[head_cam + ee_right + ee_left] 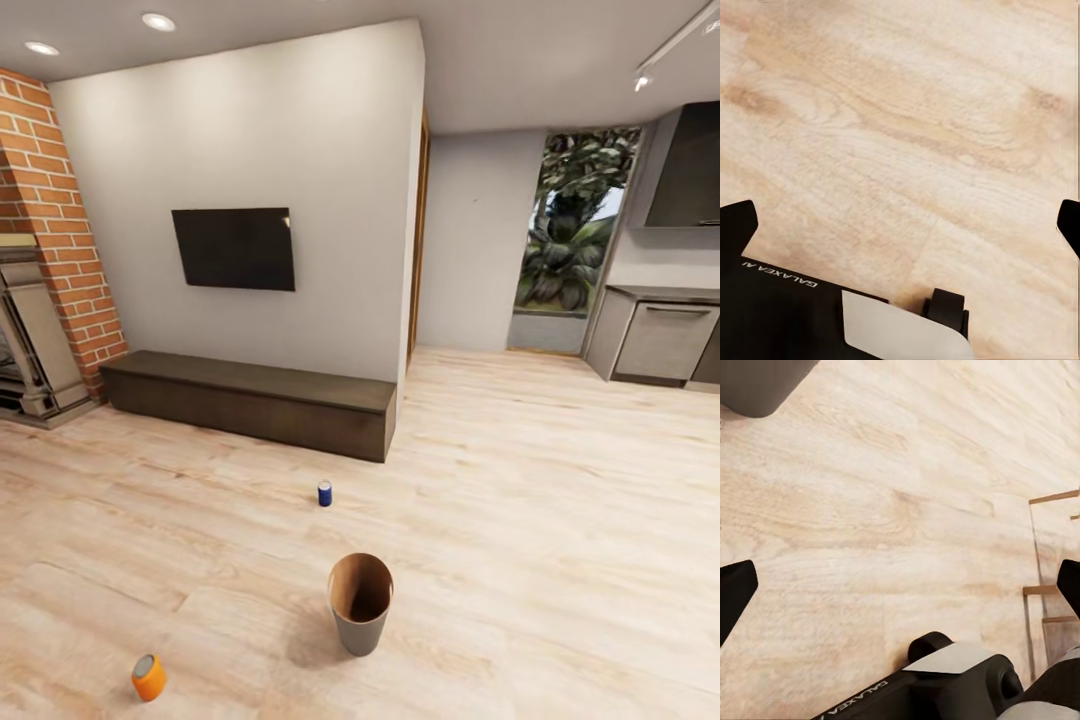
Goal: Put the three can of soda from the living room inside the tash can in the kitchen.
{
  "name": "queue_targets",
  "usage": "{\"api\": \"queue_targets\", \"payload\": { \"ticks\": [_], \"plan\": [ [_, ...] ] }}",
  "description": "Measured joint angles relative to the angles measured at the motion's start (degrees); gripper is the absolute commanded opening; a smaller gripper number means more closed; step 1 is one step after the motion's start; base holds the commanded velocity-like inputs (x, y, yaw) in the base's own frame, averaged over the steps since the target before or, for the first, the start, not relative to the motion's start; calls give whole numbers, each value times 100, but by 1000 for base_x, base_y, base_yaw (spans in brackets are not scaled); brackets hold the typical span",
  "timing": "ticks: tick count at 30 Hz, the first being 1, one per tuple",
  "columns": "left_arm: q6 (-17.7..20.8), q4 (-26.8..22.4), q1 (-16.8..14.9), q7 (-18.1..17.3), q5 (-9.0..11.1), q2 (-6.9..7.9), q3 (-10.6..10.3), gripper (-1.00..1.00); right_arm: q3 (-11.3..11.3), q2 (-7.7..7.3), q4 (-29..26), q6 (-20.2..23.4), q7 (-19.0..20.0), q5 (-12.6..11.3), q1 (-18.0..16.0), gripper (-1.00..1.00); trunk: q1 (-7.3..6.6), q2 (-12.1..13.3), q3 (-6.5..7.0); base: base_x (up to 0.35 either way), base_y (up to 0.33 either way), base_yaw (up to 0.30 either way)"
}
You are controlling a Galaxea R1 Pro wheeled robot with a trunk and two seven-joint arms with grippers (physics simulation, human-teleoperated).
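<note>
The left gripper (900,585) and right gripper (900,221) are both hanging spread wide and empty over bare wood floor (560,520), apparently idling because no can is within reach. The blue can (325,493) is standing beyond the trash can (360,603); an orange can (149,677) is standing nearer, below the television (235,248).
</note>
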Motion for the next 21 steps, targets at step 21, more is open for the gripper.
{"api": "queue_targets", "payload": {
  "ticks": [21],
  "plan": [
    [4, -287, -1, -821, -1, 183, 42, 100, 24, 1, -682, 30, -31, 28, -36, 100, 0, 0, 1, 105, -1, 0]
  ]
}}
